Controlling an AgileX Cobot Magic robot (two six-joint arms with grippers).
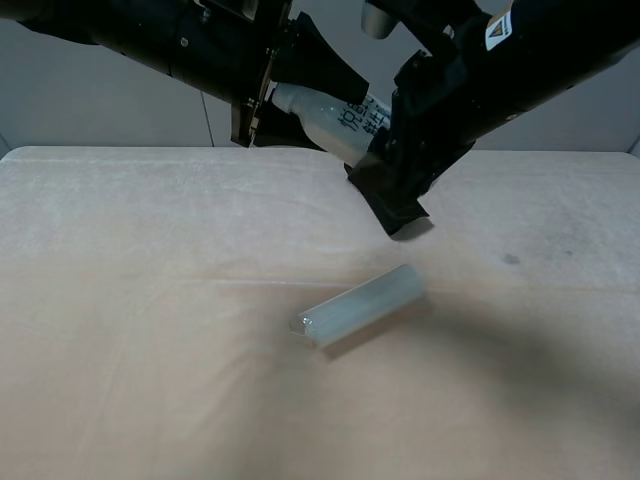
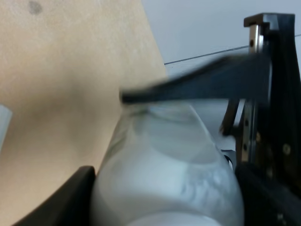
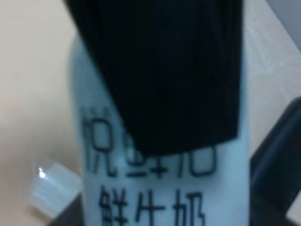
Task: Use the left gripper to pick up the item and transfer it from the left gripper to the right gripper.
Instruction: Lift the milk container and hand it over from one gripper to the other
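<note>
The item, a white bottle [image 1: 335,118] with dark printed characters, hangs in the air above the table's far edge. My left gripper [image 1: 315,105] is shut on its cap end; in the left wrist view the bottle [image 2: 169,174] fills the space between the two black fingers [image 2: 197,84]. My right gripper [image 1: 395,150], on the arm with the yellow sticker [image 1: 497,30], straddles the printed end. In the right wrist view one finger [image 3: 164,70] lies across the bottle [image 3: 94,117] and the other [image 3: 277,165] stands slightly off it, so the gripper looks open.
A translucent pale cylinder [image 1: 360,305] lies on the beige table [image 1: 150,330] below the two grippers; it also shows in the right wrist view [image 3: 51,188]. A small dark spot [image 1: 511,259] marks the cloth at the right. A grey wall stands behind.
</note>
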